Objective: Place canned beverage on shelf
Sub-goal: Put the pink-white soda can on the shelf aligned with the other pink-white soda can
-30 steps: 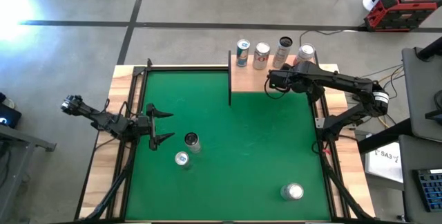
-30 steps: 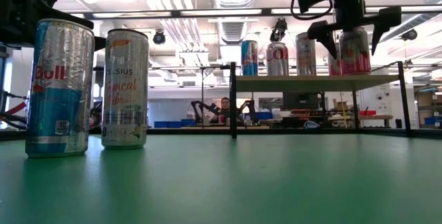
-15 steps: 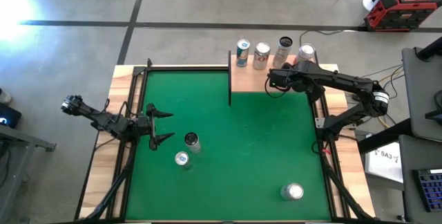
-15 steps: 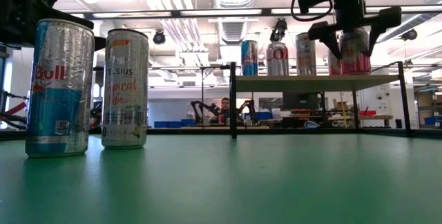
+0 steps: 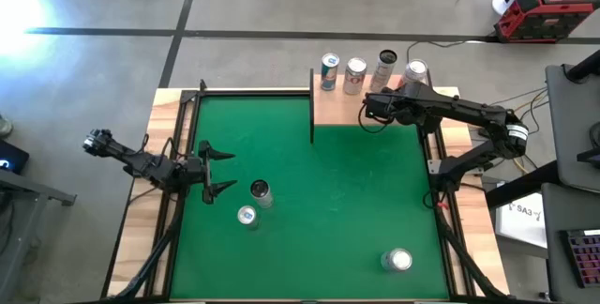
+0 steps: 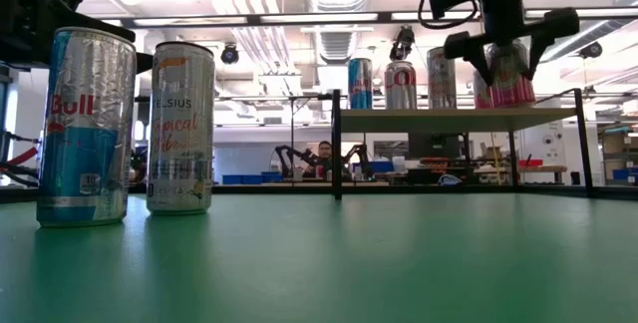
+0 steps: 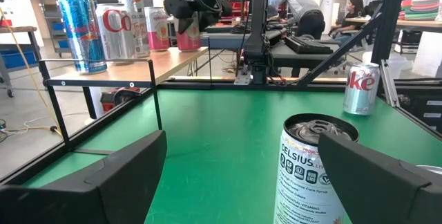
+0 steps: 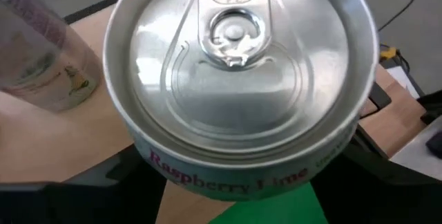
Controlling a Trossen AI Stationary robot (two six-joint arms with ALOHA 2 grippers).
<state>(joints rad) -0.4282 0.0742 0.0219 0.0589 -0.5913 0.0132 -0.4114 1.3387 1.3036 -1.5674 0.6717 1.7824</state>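
Observation:
The shelf (image 5: 337, 107) is a pale board on black posts at the table's far edge. On it stand a blue can (image 5: 329, 69), a red-lettered can (image 5: 355, 73), a tall can (image 5: 385, 63) and a silver-topped can (image 5: 415, 69). My right gripper (image 6: 509, 64) is shut on a pink can (image 6: 510, 84) near the shelf's right end. My left gripper (image 5: 214, 171) waits open at the table's left. It faces a Celsius can (image 5: 261, 191) and a Red Bull can (image 5: 247, 216), which stand on the green felt. My right gripper pinches the pink can's side wall (image 8: 162, 165) just below the rim, one finger (image 6: 482, 64) on each side. The fingers slant down onto it from above. The can stands upright with its base (image 6: 510, 104) on the shelf board.
A Diet Coke can (image 5: 397, 261) stands near the table's near right corner. Open green felt (image 5: 347, 191) lies between the shelf and the near cans. Black posts (image 5: 312, 107) edge the shelf. A person (image 6: 324, 154) sits in the room beyond the table.
My right gripper's fingers have come in from wide apart onto the pink can's sides, and the gripper has rolled a little. The can has stayed upright on the shelf.

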